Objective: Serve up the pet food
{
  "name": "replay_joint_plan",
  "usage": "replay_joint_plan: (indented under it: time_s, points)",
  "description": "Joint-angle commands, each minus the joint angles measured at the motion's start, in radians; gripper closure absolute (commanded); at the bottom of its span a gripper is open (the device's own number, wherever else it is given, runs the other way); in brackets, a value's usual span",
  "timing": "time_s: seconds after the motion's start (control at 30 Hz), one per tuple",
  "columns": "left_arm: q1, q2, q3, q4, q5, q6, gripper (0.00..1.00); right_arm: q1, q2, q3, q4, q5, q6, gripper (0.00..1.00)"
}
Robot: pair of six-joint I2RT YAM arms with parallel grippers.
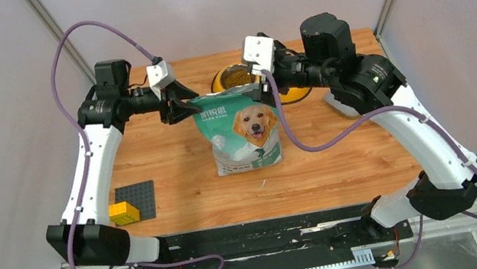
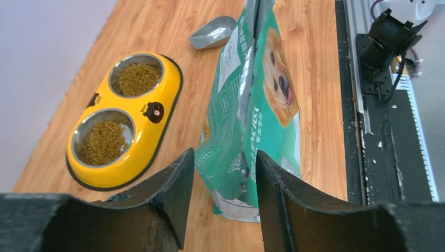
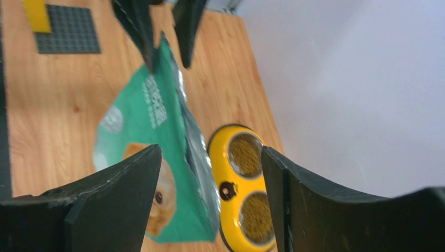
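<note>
Well, your left fingers (image 2: pixel 173 199) and right fingers (image 3: pixel 126 194) both stand spread apart around the pouch (image 1: pixel 244 130) top, maybe to pinch it shut. The pet food (image 2: pixel 104 140) lies in the yellow feeder (image 2: pixel 172 84) behind it.

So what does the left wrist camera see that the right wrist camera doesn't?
Only the left wrist view shows the grey scoop, lying on the wood beyond the pouch. Only the right wrist view shows the dark studded plate, a yellow block and the right hand. Both show the green pouch, the yellow feeder with kibble in both bowls, and the left hand.
</note>
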Motion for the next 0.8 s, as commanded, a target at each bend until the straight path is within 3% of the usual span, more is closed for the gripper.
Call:
replay_joint_plan:
  time_s: [0.0,0.3,0.53,0.77]
  points:
    - [0.007,0.046,0.060,-0.108,0.042,0.006,0.48,0.010,0.084,0.053,0.037,-0.238,0.048,0.27]
    - [0.007,0.021,0.027,-0.071,0.037,0.016,0.58,0.053,0.241,0.129,0.048,-0.243,-0.072,0.33]
    - [0.006,0.015,0.017,-0.031,0.093,0.004,0.60,0.101,0.324,0.157,0.019,-0.113,-0.163,0.60]
    - [0.007,0.025,0.003,0.004,0.118,-0.020,0.66,0.130,0.401,0.239,-0.054,-0.022,-0.196,0.68]
